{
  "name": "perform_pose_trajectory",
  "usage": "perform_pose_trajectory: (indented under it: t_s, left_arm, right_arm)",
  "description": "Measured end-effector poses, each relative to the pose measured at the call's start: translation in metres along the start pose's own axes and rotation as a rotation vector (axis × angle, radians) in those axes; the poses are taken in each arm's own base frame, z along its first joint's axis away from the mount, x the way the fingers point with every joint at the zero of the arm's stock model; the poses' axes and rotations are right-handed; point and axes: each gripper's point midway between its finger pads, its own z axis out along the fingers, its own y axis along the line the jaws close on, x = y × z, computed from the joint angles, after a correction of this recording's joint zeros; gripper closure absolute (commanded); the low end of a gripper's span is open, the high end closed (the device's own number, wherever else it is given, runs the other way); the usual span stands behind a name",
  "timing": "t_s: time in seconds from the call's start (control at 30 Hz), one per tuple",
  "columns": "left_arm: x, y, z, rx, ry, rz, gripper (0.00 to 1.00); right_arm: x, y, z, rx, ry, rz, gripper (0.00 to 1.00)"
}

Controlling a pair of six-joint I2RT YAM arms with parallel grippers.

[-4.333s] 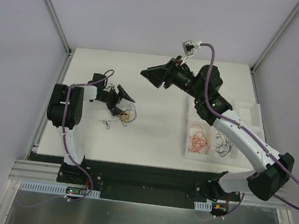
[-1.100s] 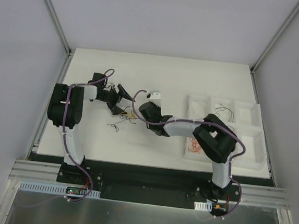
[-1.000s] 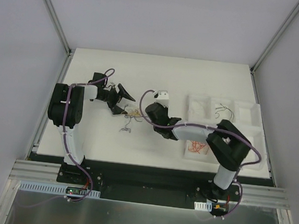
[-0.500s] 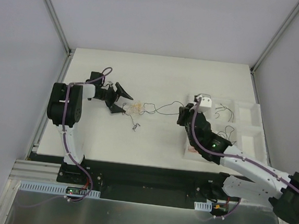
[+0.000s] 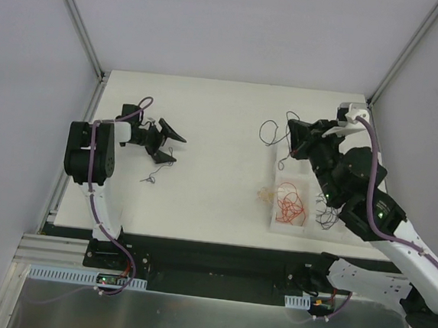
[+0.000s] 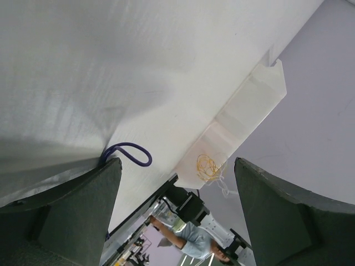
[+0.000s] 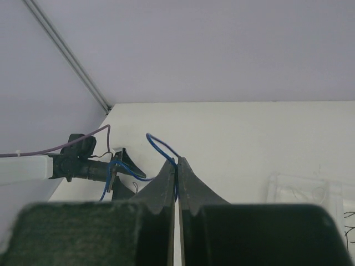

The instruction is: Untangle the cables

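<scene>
Fingers of the right gripper [image 7: 177,162] are pressed together on a thin blue cable [image 7: 157,143], which makes a small loop just above the tips and then goes down at their left side. In the top view this gripper [image 5: 292,142] is raised over the far left part of the tray [image 5: 290,228], and the cable [image 5: 267,130] hangs from it in curls above the table [image 5: 223,118]. The left gripper [image 5: 172,148] is low at the left side of the table, with its fingers wide apart and nothing between them. In its wrist view a blue loop [image 6: 131,153] lies on the table and touches the edge of one finger [image 6: 77,210]; I cannot tell if it belongs to the same cable. A short dark strand [image 5: 152,177] lies on the table near this gripper, passing under the tip of one finger. A small pale tangle [image 5: 265,192] lies on the table just beside the left wall of the tray. Inside the tray, orange cables [image 5: 290,205] are in the near left compartment, and black cables [image 5: 326,215] are in the compartment to the right of it, partly hidden by the right arm.
</scene>
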Motion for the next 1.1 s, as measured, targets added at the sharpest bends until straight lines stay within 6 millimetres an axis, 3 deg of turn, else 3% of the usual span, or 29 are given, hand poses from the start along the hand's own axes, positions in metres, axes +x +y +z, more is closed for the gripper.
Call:
perform_pose_trajectory:
  t_s: [0.2,0.33,0.4,0.47,0.57,0.7,0.83,1.03,1.1]
  left_arm:
    - [-0.005,0.002,-0.008,-0.001,-0.013,-0.007,0.16]
    - [-0.006,0.0,-0.014,-0.02,-0.043,0.032,0.18]
    - [-0.006,-0.004,-0.019,-0.027,-0.068,0.067,0.27]
    - [-0.004,-0.012,-0.026,-0.028,-0.091,0.112,0.31]
    - [0.002,-0.035,-0.04,-0.016,-0.139,0.232,0.28]
    - [0.025,-0.074,-0.053,0.007,-0.19,0.433,0.2]
    - [0.053,-0.106,-0.058,0.028,-0.208,0.594,0.24]
    - [0.085,-0.12,-0.063,0.037,-0.202,0.655,0.21]
    - [0.108,-0.121,-0.063,0.031,-0.218,0.708,0.19]
  right_arm:
    - [-0.013,0.022,0.003,-0.079,0.047,-0.037,0.99]
    - [0.008,0.029,0.011,-0.101,0.111,-0.07,0.99]
    - [0.018,0.033,0.015,-0.109,0.141,-0.084,0.99]
    - [0.026,0.035,0.019,-0.115,0.162,-0.092,0.99]
    - [0.038,0.038,0.028,-0.12,0.194,-0.102,0.99]
    - [0.058,0.038,0.042,-0.112,0.246,-0.098,0.99]
    - [0.072,0.03,0.052,-0.094,0.284,-0.069,0.99]
    - [0.073,0.013,0.057,-0.062,0.294,0.009,0.99]
    - [0.071,0.008,0.059,-0.057,0.296,0.038,0.99]
